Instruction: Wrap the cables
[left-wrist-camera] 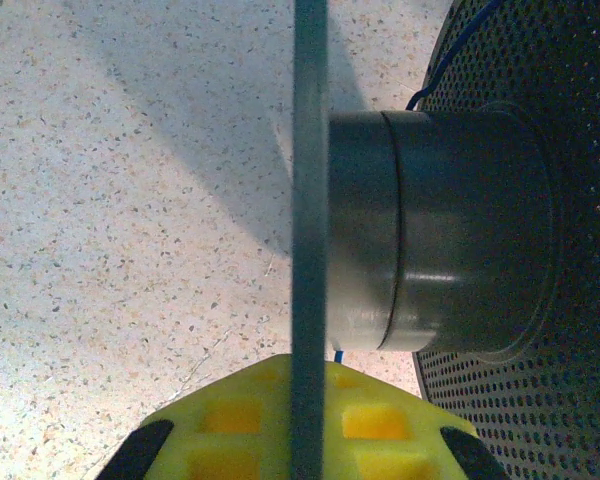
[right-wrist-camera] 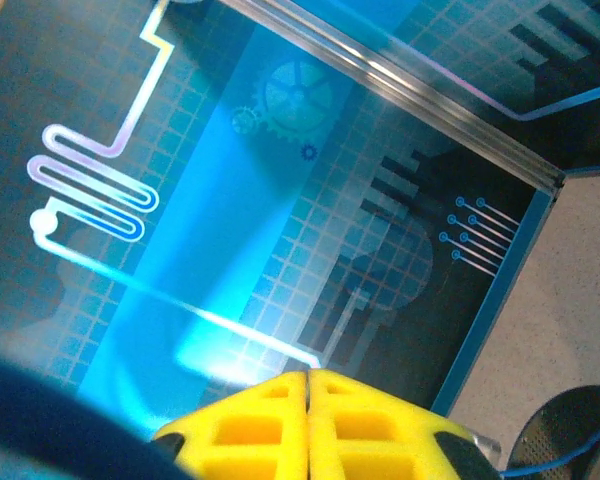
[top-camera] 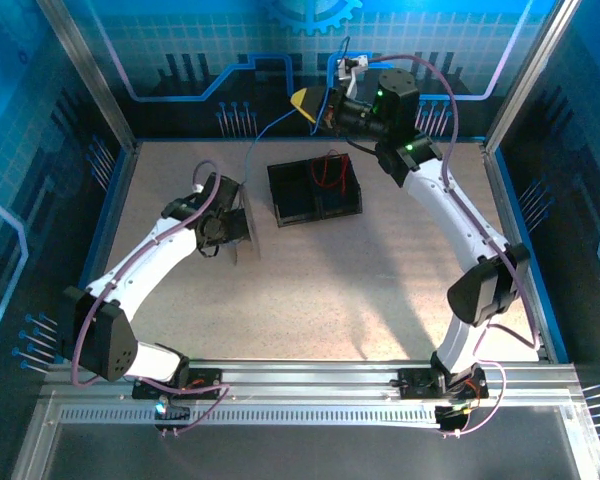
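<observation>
Nearest my bases, my left gripper (left-wrist-camera: 308, 410) is clamped on the thin, edge-on flange of a grey plastic spool (left-wrist-camera: 440, 230), one yellow finger on each side of it, low over the speckled table (left-wrist-camera: 110, 200). The thin blue wire (left-wrist-camera: 423, 85) leaves the spool beside the hub, along the dark perforated flange. Further out sits a black rectangular tray (top-camera: 274, 195) with the thin red wire (top-camera: 327, 170) lying loose inside it, not yet wound. Farthest back, raised near the blue rear wall (right-wrist-camera: 230, 150), my right gripper (right-wrist-camera: 308, 400) has its yellow fingers pressed flat together. From above, the blue wire runs from the spool up to those fingertips, so I judge it pinched there, though my wrist view does not show the strand in the seam.

I read the step in hand as winding the blue wire onto the hub. To do it well, I should:
- grip firmly with the left so the spool cannot twist;
- circle the right hand around the hub under light tension;
- lay each turn between the two flanges;
- steer the wire wide of the tray.
</observation>
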Controlling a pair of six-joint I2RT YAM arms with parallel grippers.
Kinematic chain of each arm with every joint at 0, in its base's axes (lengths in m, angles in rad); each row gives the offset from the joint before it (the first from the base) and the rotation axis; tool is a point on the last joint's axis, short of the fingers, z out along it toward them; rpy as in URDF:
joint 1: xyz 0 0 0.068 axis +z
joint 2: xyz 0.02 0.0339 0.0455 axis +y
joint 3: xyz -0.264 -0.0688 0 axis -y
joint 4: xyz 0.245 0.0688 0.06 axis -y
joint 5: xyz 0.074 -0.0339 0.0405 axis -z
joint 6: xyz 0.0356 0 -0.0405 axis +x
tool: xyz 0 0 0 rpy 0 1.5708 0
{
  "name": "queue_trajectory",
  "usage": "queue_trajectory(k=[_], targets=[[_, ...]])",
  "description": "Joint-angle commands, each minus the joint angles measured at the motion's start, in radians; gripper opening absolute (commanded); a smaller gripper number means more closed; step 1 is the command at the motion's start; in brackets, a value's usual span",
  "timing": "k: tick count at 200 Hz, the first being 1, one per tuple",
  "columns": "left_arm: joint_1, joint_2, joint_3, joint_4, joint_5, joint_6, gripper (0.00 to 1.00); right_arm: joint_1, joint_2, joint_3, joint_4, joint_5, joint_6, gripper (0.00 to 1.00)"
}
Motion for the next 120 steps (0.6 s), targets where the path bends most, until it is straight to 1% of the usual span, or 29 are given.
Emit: queue_trajectory(k=[1,43,74,97,120], targets=[[0.044,-0.005,0.009,-0.012,0.018,-0.043,0.00,0.022,-0.083,-0.064,0.124,-0.032,0.033,0.00],[0.113,0.007,0.060,-0.029,0.027,-0.038,0.00,0.043,-0.162,-0.182,0.183,-0.051,0.042,0.00],[0.207,0.024,0.098,-0.027,0.075,-0.037,0.00,0.075,-0.217,-0.252,0.190,-0.068,0.021,0.00],[0.260,0.034,0.132,-0.031,0.086,-0.039,0.00,0.097,-0.261,-0.325,0.194,-0.065,0.001,0.00],[0.320,0.050,0.157,-0.015,0.129,-0.049,0.00,0.121,-0.297,-0.398,0.211,-0.070,-0.007,0.00]])
